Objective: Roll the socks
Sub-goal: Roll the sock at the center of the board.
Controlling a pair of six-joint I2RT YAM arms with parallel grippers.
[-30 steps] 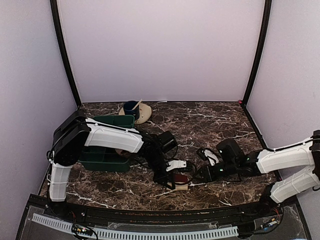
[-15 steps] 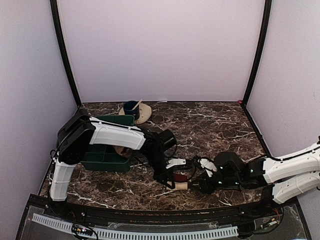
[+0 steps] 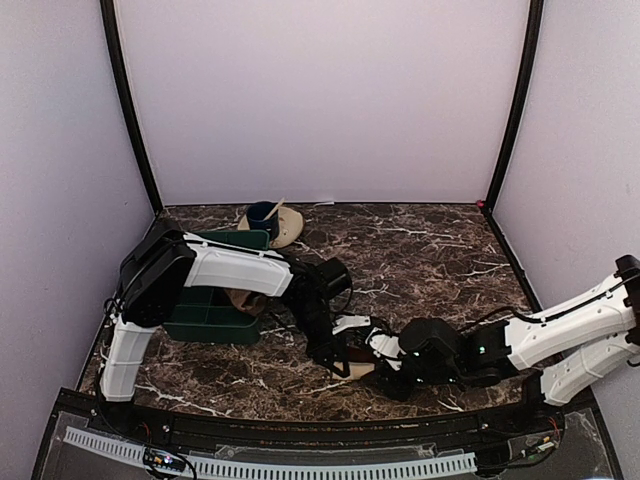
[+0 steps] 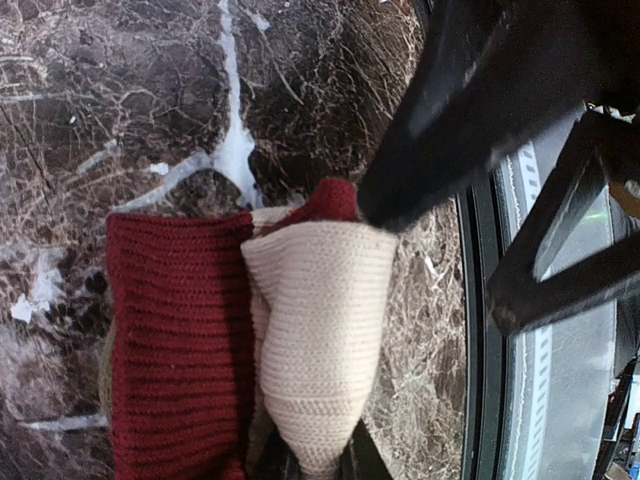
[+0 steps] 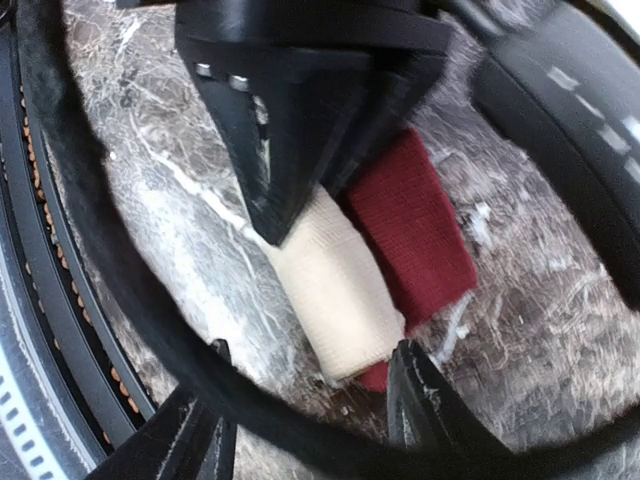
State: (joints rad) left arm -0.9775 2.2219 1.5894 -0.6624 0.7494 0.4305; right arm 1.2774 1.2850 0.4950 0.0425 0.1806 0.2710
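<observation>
A sock lies near the table's front edge as a short tan roll (image 5: pixel 335 290) with a dark red patch (image 5: pixel 415 230) beside it. From above it shows as a small tan and red bundle (image 3: pixel 361 371). My left gripper (image 4: pixel 308 462) is shut on the narrow tan end of the roll (image 4: pixel 320 330), next to the red ribbed part (image 4: pixel 175 340). In the top view my left gripper (image 3: pixel 340 362) comes down on it from the left. My right gripper (image 5: pixel 310 415) is open, its fingertips (image 5: pixel 425 405) straddling the roll's free end without clamping it. From above my right gripper (image 3: pixel 385 358) is right against the roll.
A green bin (image 3: pixel 215 300) sits at the left under the left arm, with a tan-brown lump (image 3: pixel 242 300) at its right edge. A beige saucer with a blue cup (image 3: pixel 272 222) stands at the back. The black front rail (image 4: pixel 480 300) runs close beside the roll.
The right arm has swung left across the table until its jaws surround the roll's end, and they have opened slightly wider. The left gripper has kept its hold and hardly moved.
</observation>
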